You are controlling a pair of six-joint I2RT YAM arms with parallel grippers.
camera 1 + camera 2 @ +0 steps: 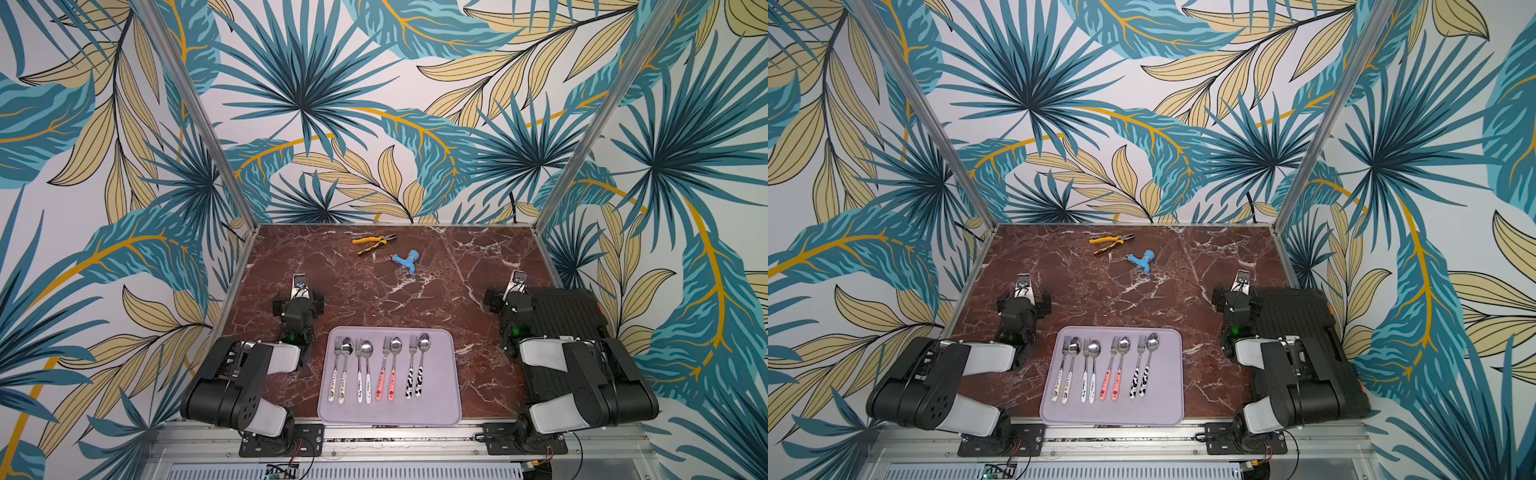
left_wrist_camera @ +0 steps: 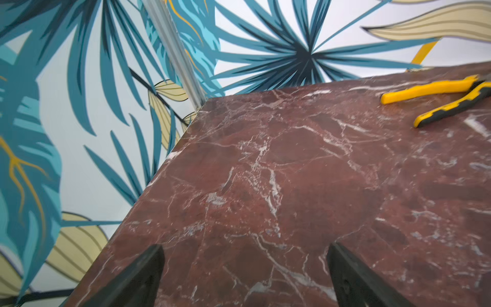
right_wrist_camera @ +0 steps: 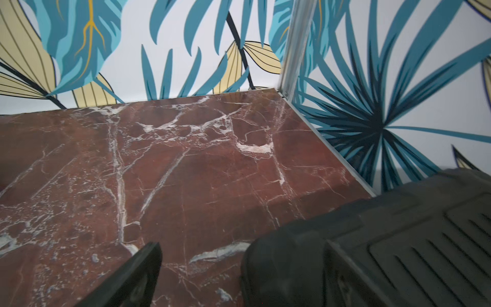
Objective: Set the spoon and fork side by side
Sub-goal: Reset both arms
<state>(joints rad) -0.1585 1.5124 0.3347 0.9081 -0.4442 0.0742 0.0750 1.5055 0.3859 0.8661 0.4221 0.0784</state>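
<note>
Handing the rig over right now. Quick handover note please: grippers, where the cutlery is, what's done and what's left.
Left gripper: open, empty, beside the tray.
Right gripper: open, empty, by the black case.
Cutlery: four pairs lie on the tray, each fork beside its matching spoon: panda pair, white pair, pink pair, cow-print pair.
Done: all visible forks and spoons sit side by side.
Left: likely nothing. The pliers and blue fitting at the far end are not part of the job.

Yellow pliers (image 1: 374, 243) lie near a blue, perhaps plastic, fitting (image 1: 406, 261).
</note>
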